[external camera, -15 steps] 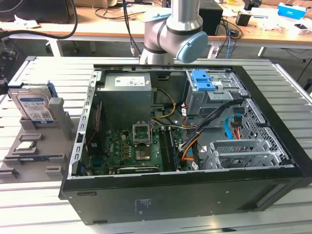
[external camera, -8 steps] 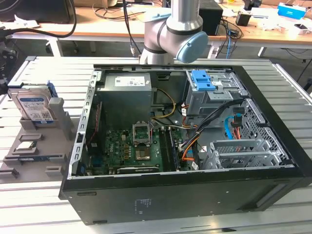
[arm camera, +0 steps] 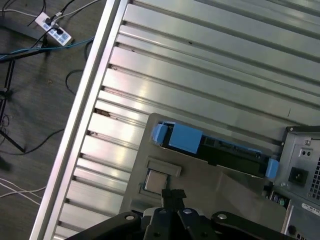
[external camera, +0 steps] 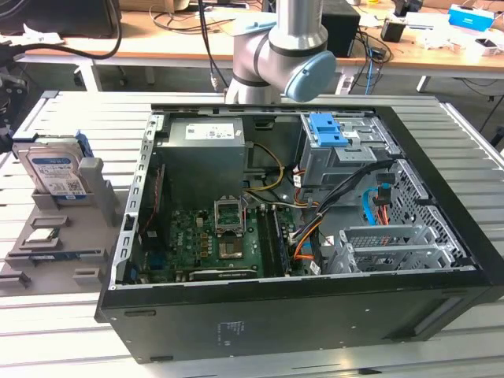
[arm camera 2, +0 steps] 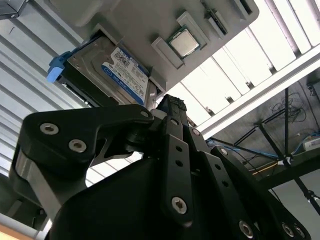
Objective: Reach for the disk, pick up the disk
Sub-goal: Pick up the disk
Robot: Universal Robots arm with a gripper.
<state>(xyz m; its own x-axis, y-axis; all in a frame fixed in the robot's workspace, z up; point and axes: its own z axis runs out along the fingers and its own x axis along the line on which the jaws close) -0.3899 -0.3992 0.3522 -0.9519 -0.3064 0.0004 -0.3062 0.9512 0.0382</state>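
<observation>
Hovering near the disk (arm camera 2: 122, 72), we are keeping our end effector (arm camera 2: 171, 103) closed and empty; the disk is resting ungrasped in its grey holder (external camera: 94, 181).

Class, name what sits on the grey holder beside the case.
The disk stands in a slot of the grey holder; a processor chip lies flat. The slot floor is hidden.

- The exterior view looks steeply down on the computer case (external camera: 299, 315), close.
- Both wrist views face the tray (arm camera 2: 140, 20) (arm camera: 220, 185) past the gripper (arm camera 2: 172, 102) (arm camera: 173, 193); all three views share the tray.
</observation>
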